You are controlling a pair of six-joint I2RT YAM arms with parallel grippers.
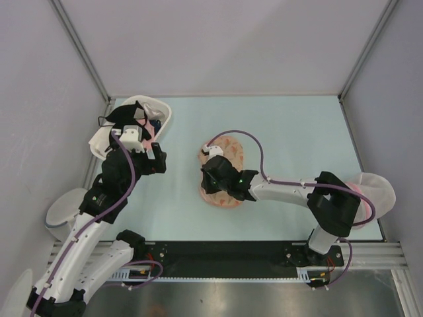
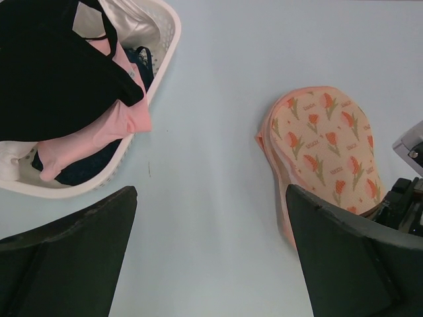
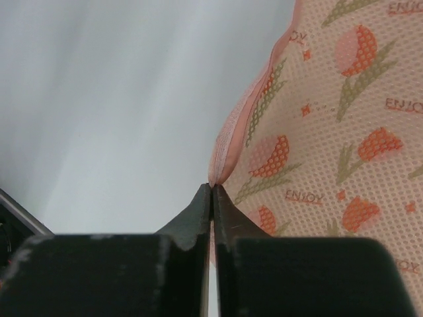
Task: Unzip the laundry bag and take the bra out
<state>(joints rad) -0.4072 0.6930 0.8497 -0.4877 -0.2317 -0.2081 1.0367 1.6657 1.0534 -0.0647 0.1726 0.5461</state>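
The laundry bag (image 1: 225, 168), a flat beige-pink pouch with orange-red flowers, lies mid-table; it also shows in the left wrist view (image 2: 324, 152) and the right wrist view (image 3: 330, 119). My right gripper (image 1: 215, 179) stands over its near left part, and its tips (image 3: 213, 188) are shut on the bag's pink edge seam. The black bra (image 1: 125, 113) lies draped over the white basket (image 1: 165, 119) at the back left, also seen in the left wrist view (image 2: 53, 72). My left gripper (image 1: 157, 158) is open and empty (image 2: 211, 251) just right of the basket, above bare table.
The basket (image 2: 165, 39) also holds a pink cloth (image 2: 129, 115) and dark blue fabric. A white mesh dome with a pink rim (image 1: 373, 188) sits at the right edge behind the right arm. Another white mesh piece (image 1: 63, 208) lies off the left edge.
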